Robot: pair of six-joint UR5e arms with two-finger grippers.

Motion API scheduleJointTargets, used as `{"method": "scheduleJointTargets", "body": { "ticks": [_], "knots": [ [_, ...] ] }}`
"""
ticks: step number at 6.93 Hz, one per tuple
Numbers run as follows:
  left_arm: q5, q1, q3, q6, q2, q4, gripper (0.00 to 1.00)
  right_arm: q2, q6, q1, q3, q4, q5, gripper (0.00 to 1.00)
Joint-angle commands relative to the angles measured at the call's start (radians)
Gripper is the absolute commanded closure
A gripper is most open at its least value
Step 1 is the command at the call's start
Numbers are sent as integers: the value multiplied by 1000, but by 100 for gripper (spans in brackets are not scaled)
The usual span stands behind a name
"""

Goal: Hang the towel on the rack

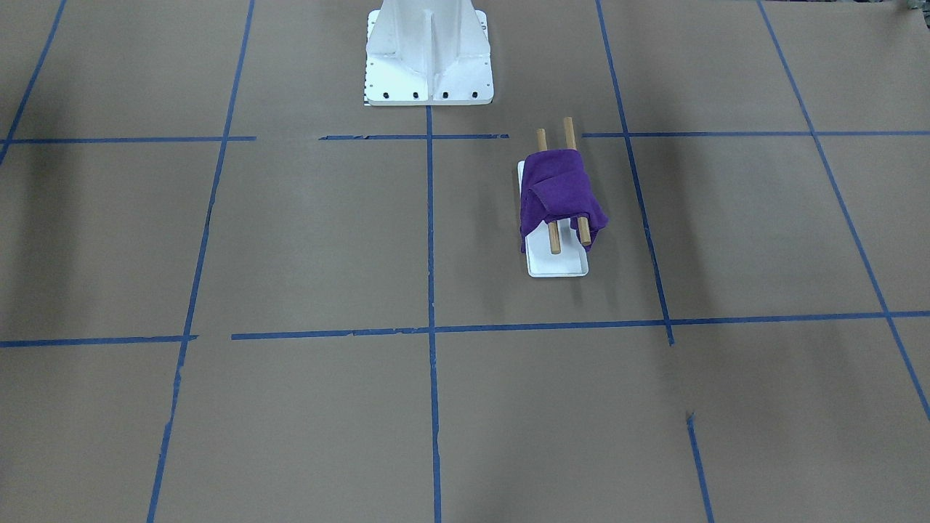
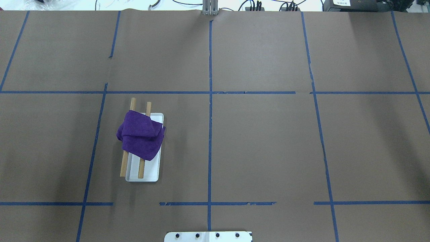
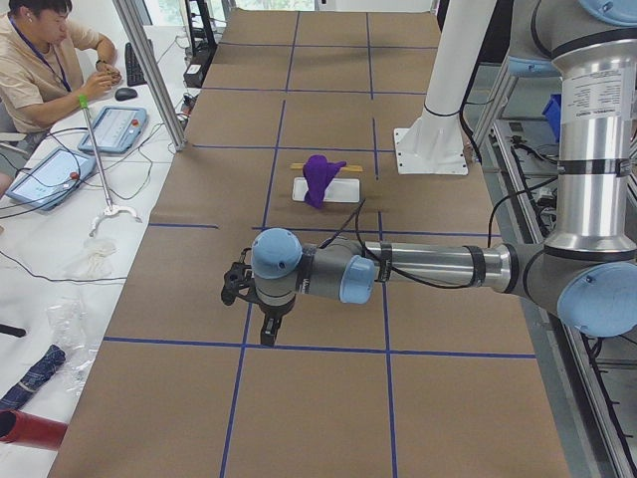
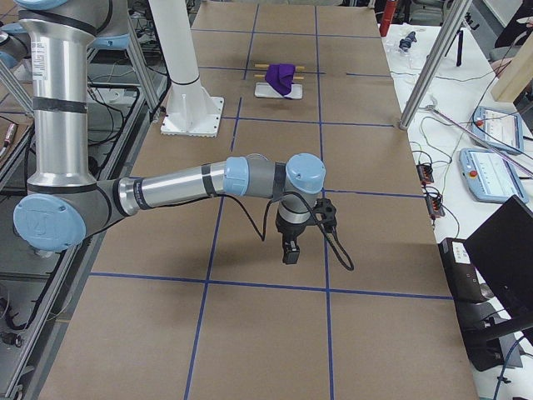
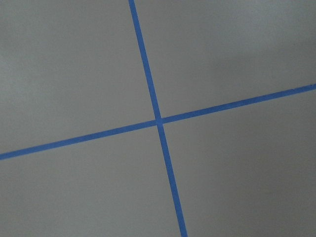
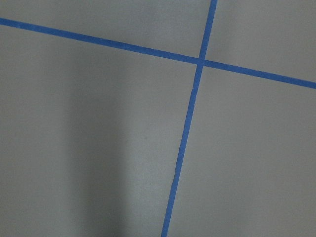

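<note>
The purple towel (image 1: 559, 192) lies bunched over both wooden dowels of the rack (image 1: 556, 265), hanging down on both sides; the dowel ends stick out. It also shows in the overhead view (image 2: 141, 134), on the rack (image 2: 149, 176) in the robot's left half. The left gripper (image 3: 267, 334) shows only in the exterior left view, well above the table and far from the rack; I cannot tell if it is open. The right gripper (image 4: 290, 252) shows only in the exterior right view, likewise far away, state unclear. Both wrist views show only brown paper and blue tape.
The white bolted robot pedestal (image 1: 429, 58) stands behind the rack. Blue tape lines (image 2: 210, 117) grid the brown table cover. An operator (image 3: 40, 60) sits at a side table with tablets (image 3: 109, 127). A metal post (image 4: 429, 71) stands at the table's far edge.
</note>
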Motion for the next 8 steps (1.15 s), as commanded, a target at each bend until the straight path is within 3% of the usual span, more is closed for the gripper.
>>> {"method": "scheduleJointTargets", "body": {
  "ticks": [1,4,8],
  "knots": [
    [-9,2,-9,-81,11,6,0,-5,99,-9,-37,5,17,0],
    [-9,3,-9,-78,14,-8,0,1,105,-32,-170,163,17,0],
    [-14,9,-5,-70,12,-25,0,27,113,-35,-152,165,34,0]
  ]
}}
